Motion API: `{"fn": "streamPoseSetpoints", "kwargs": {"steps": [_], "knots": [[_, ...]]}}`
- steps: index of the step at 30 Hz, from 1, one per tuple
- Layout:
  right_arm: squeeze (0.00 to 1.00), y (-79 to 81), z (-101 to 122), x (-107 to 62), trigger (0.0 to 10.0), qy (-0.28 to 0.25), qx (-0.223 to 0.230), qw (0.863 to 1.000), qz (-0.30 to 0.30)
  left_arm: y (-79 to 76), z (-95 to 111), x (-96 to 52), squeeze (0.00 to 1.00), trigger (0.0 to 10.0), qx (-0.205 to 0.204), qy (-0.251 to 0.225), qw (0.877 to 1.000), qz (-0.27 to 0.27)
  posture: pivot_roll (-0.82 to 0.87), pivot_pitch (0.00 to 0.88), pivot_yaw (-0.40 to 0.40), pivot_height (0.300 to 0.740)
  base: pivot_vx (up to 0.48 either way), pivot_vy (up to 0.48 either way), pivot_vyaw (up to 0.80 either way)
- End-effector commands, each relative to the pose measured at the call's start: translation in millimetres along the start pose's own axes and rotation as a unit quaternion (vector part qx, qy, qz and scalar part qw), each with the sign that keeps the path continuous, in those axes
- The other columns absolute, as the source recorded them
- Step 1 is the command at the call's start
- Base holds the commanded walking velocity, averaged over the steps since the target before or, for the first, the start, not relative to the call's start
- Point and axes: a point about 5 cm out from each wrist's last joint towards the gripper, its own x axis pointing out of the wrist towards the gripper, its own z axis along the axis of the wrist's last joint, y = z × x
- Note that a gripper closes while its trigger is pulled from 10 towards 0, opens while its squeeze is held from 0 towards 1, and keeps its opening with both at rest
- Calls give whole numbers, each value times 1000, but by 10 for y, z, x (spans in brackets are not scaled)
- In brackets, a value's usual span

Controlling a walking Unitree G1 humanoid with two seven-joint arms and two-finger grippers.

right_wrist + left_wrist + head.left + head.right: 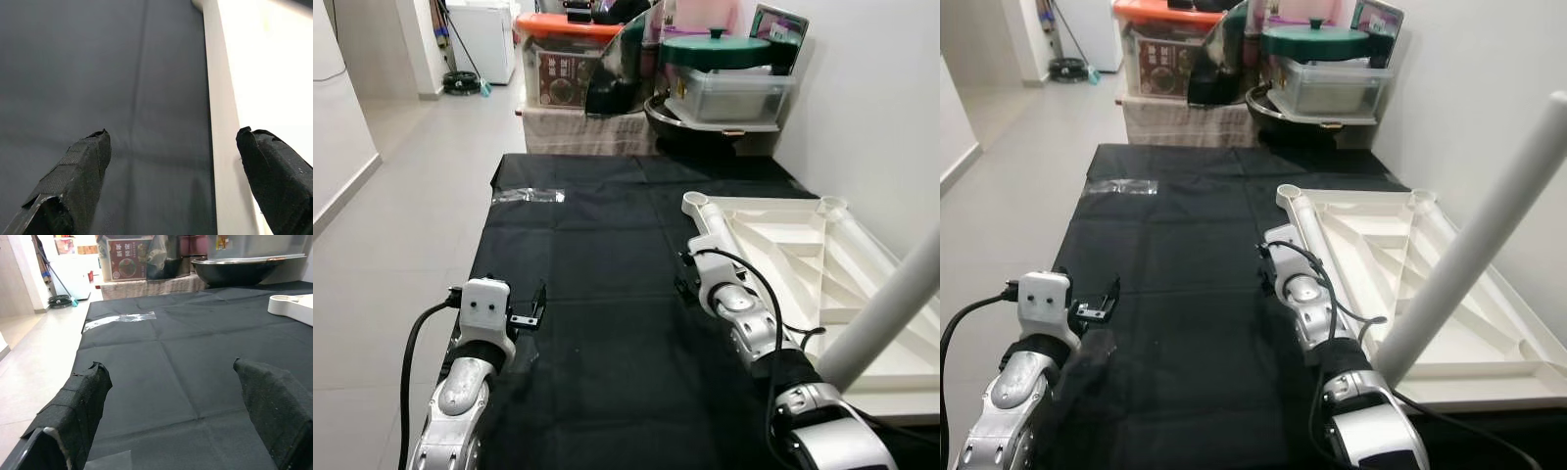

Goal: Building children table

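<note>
white tabletop [783, 257] lying upside down on black cloth [597, 255], one white leg [1474, 245] fitted. right claw [171, 166] released beside its edge. left claw [171, 396] released over cloth.

Cloth [607, 255] on table: plain black, faint fold creases. Tabletop [803, 264]: cream-white, ribbed underside. Leg [1469, 245]: plain white. Left tool [171, 396] and right tool [171, 166]: fingers black, woven texture. Arms: silver with white housings, black cables. Floor [401, 215]: light grey tiles. Pot lid [715, 49]: dark green. Bin lid [563, 27]: orange. Tape strip [529, 196] on cloth: clear, shiny.
</note>
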Motion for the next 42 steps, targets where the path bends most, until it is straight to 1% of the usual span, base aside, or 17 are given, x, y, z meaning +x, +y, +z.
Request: {"fn": "streamPoseSetpoints", "kwargs": {"steps": [1, 5, 13, 17, 23, 24, 26, 27, 28, 31, 32, 37, 38, 39, 40, 41, 42], "knots": [[0, -71, -69, 11, 10000, 19, 19, 1000, -14, -24, -50, -13, 0, 10000, 3, 8, 1000, -4, 32, 0, -96, 740, 0, 0, 0], [0, -124, -133, 29, 10000, 31, 38, 999, -22, -33, -51, -11, 0, 10000, 2, 8, 1000, -5, 28, 0, -93, 740, 0, 0, 0], [0, 145, -313, 38, 10000, 114, 138, 981, 81, -35, -53, -10, 0, 10000, 4, 10, 1000, -6, 36, 0, -100, 740, 0, 0, 0], [0, -21, -307, 58, 10000, 114, 140, 983, 21, -29, -55, -21, 0, 10000, 4, 11, 1000, -5, 42, 0, -106, 740, 0, 0, 0], [0, 4, -259, 65, 10000, 110, 163, 980, 41, -32, -58, -28, 0, 10000, 3, 12, 1000, -5, 40, 0, -102, 740, 0, 0, 0], [0, 65, -242, 64, 2706, 107, 176, 976, 70, -38, -59, -29, 0, 10000, 3, 13, 1000, -6, 39, 0, -100, 740, 0, 0, 0], [0, 65, -242, 64, 2706, 107, 176, 976, 70, -38, -59, -29, 0, 10000, 3, 13, 1000, -6, 39, 0, -100, 740, 0, 0, 0], [0, 121, -233, 61, 0, 102, 172, 975, 100, -45, -59, -25, 0, 10000, 4, 13, 1000, -8, 40, 0, -101, 740, 0, 0, 0], [0, 121, -233, 61, 0, 102, 172, 975, 100, -45, -59, -25, 0, 10000, 4, 13, 1000, -8, 40, 0, -101, 740, 0, 0, 0], [0, 212, -259, 44, 0, 95, 113, 974, 171, -51, -52, -10, 0, 10000, 4, 12, 1000, -10, 41, 0, -99, 740, 0, 0, 0], [0, 243, -284, 28, 0, 90, 68, 971, 211, -51, -52, -5, 0, 10000, 4, 12, 1000, -11, 40, 0, -100, 740, 0, 0, 0], [0, 262, -304, 16, 0, 89, 40, 967, 236, -51, -53, -3, 0, 10000, 5, 12, 1000, -12, 40, 0, -100, 740, 0, 0, 0], [0, 264, -295, 0, 0, 62, -20, 960, 271, -51, -57, -3, 0, 10000, 5, 13, 1000, -13, 35, 0, -100, 740, 0, 0, 0], [0, 264, -295, 0, 0, 62, -20, 960, 271, -51, -57, -3, 0, 10000, 5, 13, 1000, -13, 35, 0, -100, 740, 0, 0, 0], [0, 252, -295, -40, 0, 27, -98, 943, 316, -55, -61, -3, 0, 10000, 5, 13, 1000, -13, 34, 0, -100, 740, 0, 0, 0], [0, 252, -295, -40, 0, 27, -98, 943, 316, -55, -61, -3, 0, 10000, 5, 13, 1000, -13, 34, 0, -100, 740, 0, 0, 0], [0, 245, -309, -77, 0, 6, -164, 924, 344, -58, -66, -3, 0, 10000, 6, 14, 1000, -14, 34, 0, -100, 740, 0, 0, 0]]}}
